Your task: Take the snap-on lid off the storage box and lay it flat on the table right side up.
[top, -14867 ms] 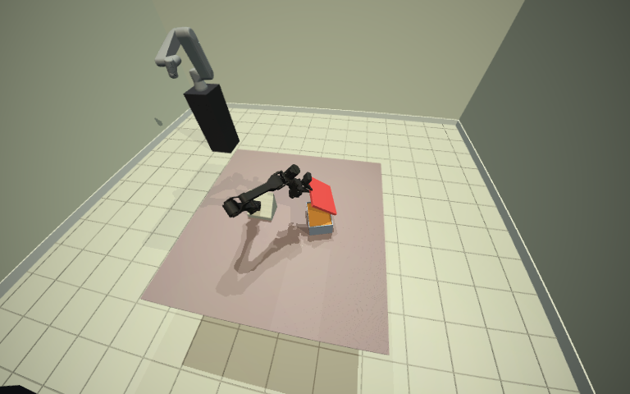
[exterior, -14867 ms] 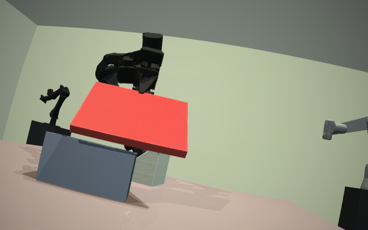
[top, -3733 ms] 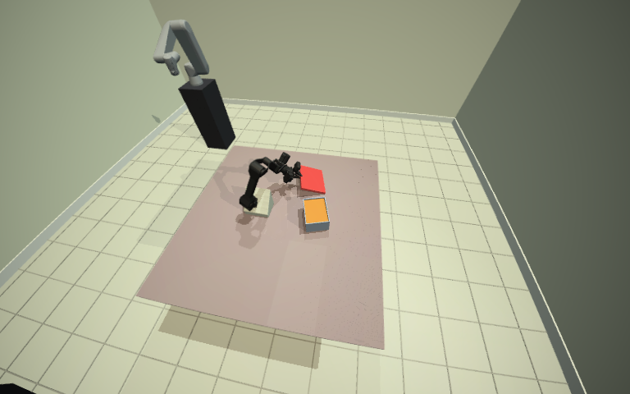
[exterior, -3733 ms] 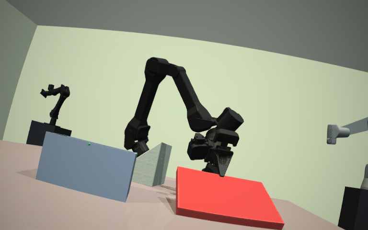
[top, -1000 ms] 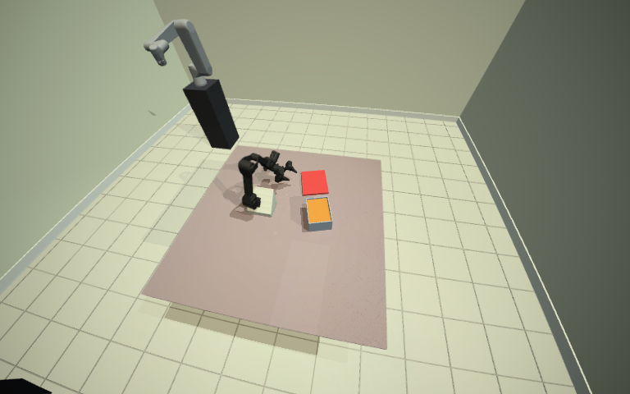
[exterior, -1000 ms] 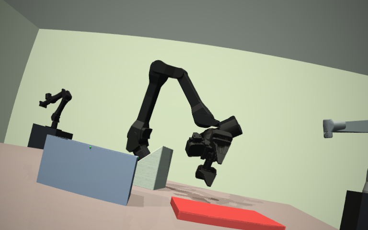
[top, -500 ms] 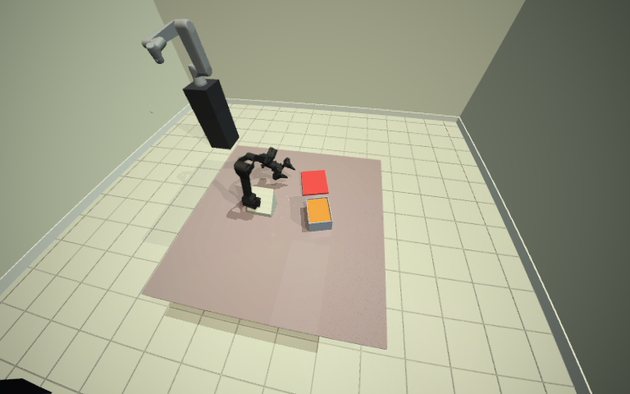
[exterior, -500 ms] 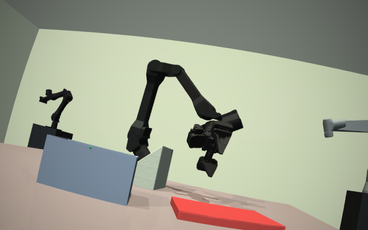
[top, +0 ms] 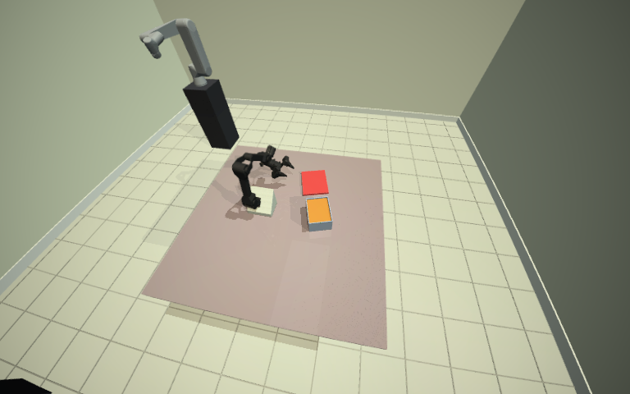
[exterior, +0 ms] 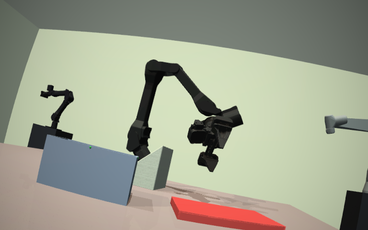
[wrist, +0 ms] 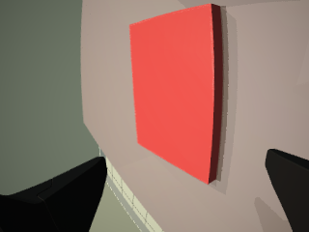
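The red lid (top: 314, 182) (exterior: 225, 211) (wrist: 176, 92) lies flat on the pinkish table (top: 222, 264), smooth face up, beside the storage box and apart from it. The blue-grey storage box (top: 320, 226) (exterior: 86, 170) stands upright with its top uncovered, showing an orange surface inside its rim in the top view. My gripper (top: 289, 171) (exterior: 217, 159) (wrist: 188, 163) is open and empty. It hangs above the table, to the left of the lid in the top view, touching neither lid nor box. The lid's underside is hidden.
A pale wedge-shaped block (top: 264, 199) (exterior: 150, 173) stands beside my arm's base, left of the box. A grey arm (top: 194, 46) (exterior: 336, 120) on a black pedestal (top: 211, 113) stands beyond the table. Another black arm (exterior: 63, 107) shows far behind the box.
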### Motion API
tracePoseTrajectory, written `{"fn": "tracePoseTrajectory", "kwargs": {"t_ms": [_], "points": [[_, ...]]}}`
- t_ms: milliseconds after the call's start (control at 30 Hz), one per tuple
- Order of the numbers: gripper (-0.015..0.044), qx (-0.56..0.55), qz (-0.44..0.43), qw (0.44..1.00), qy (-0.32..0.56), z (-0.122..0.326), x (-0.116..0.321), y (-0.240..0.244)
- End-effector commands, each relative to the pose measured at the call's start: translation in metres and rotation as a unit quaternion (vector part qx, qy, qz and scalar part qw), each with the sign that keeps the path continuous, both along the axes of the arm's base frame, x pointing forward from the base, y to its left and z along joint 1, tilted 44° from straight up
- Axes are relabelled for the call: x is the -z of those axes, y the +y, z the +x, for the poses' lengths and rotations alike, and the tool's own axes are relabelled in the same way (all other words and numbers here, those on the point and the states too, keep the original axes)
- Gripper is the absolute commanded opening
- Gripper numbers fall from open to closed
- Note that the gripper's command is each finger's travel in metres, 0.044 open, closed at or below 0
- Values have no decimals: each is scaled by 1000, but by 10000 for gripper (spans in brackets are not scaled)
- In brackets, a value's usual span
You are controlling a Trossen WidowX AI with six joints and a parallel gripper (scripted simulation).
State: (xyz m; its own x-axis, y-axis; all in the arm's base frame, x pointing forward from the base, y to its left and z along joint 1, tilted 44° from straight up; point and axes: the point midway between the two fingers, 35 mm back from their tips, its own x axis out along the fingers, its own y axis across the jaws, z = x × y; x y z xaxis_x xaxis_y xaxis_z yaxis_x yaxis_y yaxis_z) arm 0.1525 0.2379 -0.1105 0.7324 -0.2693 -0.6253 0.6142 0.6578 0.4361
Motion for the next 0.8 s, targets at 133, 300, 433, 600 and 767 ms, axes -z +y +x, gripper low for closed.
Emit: {"fn": "tracePoseTrajectory", "kwargs": {"t_ms": [133,300,433,600,767], "points": [[440,0,1,1000,2,0,1,-1],[440,0,1,1000,2,0,1,-1],[440,0,1,1000,2,0,1,-1],[440,0,1,1000,2,0,1,-1],[414,0,1,1000,2,0,1,-1]]}}
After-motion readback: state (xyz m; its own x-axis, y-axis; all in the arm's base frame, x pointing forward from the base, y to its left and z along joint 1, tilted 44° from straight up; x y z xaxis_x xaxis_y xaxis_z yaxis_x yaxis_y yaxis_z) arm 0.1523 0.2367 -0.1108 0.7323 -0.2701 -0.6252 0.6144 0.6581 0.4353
